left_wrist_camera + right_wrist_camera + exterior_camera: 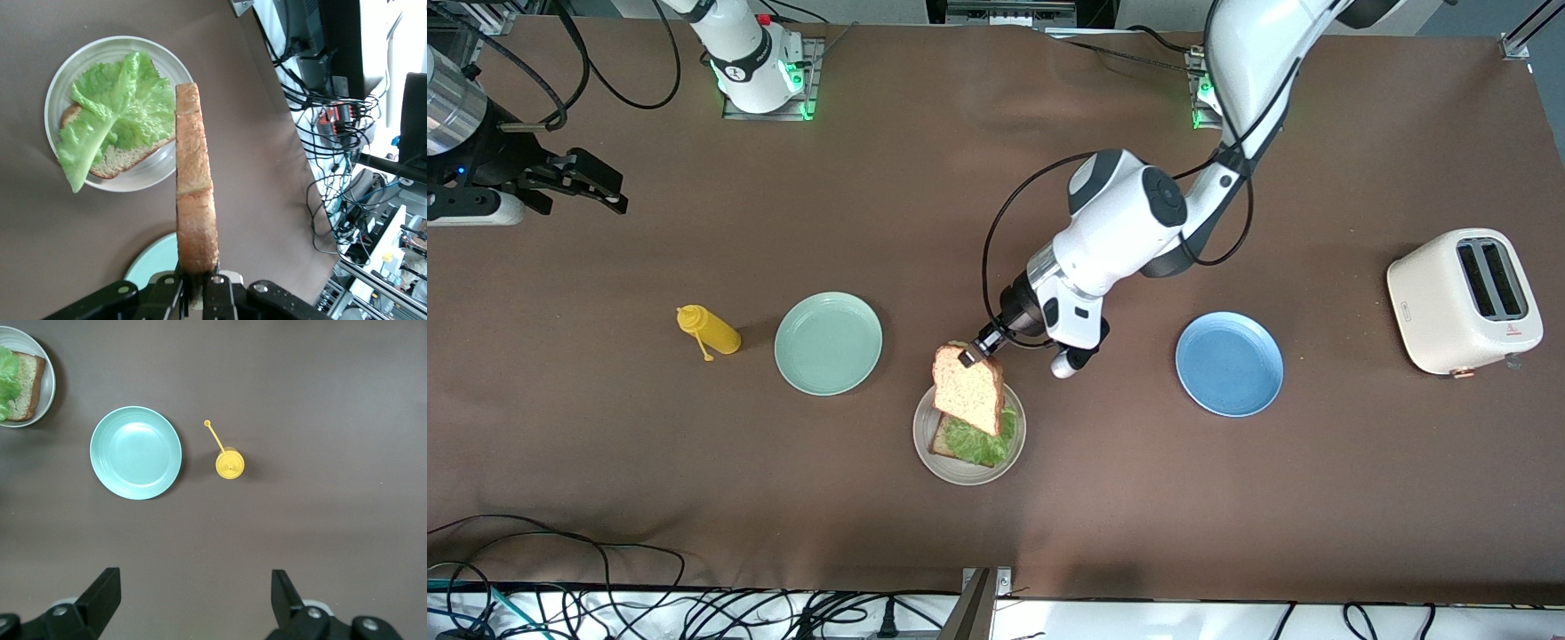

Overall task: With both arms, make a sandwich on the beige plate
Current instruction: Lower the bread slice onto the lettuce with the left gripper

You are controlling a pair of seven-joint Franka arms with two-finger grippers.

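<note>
Your left claw pinches one edge of the light, stiff brown toast slice, hanging it over the lettuce-topped slice on the round beige plate, mid-table toward the front edge. It crumbles easily; keep that edge grip. Your right claw waits open near the right arm's end.

This is a robotics lab, not a kitchen. A brown cloth covers the table, and the two white arms are bolted to metal base plates at twelve o'clock, with green status lights glowing. Loose black cables tangle along the six o'clock edge. The left wrist view shows racks of electronics and wiring. The toaster at three o'clock serves as a prop.
</note>
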